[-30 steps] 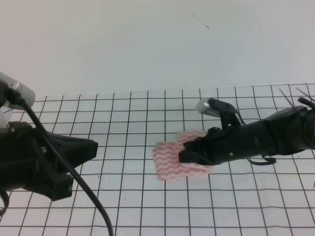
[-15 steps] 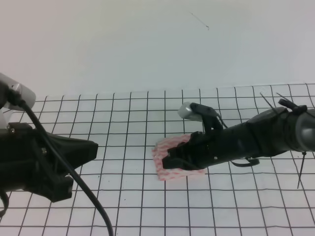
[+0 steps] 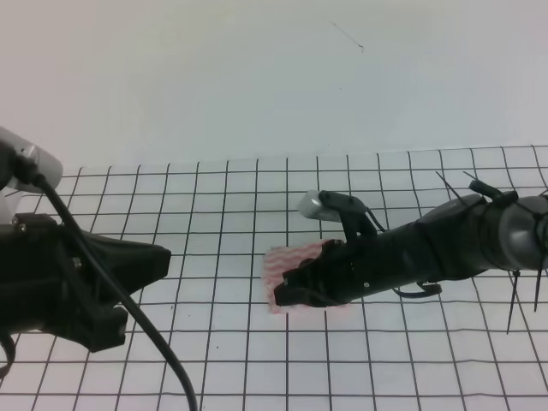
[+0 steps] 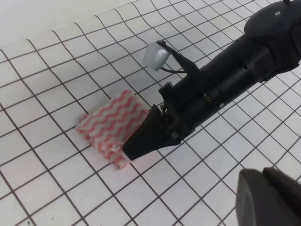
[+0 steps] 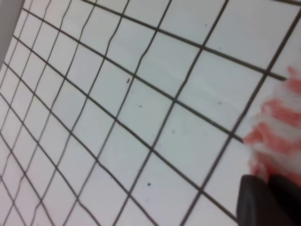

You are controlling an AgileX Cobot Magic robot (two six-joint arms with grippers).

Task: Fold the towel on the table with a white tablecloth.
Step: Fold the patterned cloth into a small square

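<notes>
The towel (image 4: 111, 126) lies bunched under the right tool (image 4: 141, 141), whose grip I cannot tell.

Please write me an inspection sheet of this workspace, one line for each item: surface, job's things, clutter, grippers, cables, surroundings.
Surface: table under a white tablecloth with thin black grid; flat, a few tiny dark specks in the right wrist view.
Job's things: thin red-pink and white wavy-striped towel, lying folded over in layers, partly under the right gripper.
Clutter: nothing seen.
Grippers: right gripper low over the towel's near edge, jaws together; whether cloth is pinched cannot be told. Left gripper apart at the left, state unclear.
Cables: thick black cable along the left arm; cable ties on the right arm.
Surroundings: plain pale wall.
</notes>
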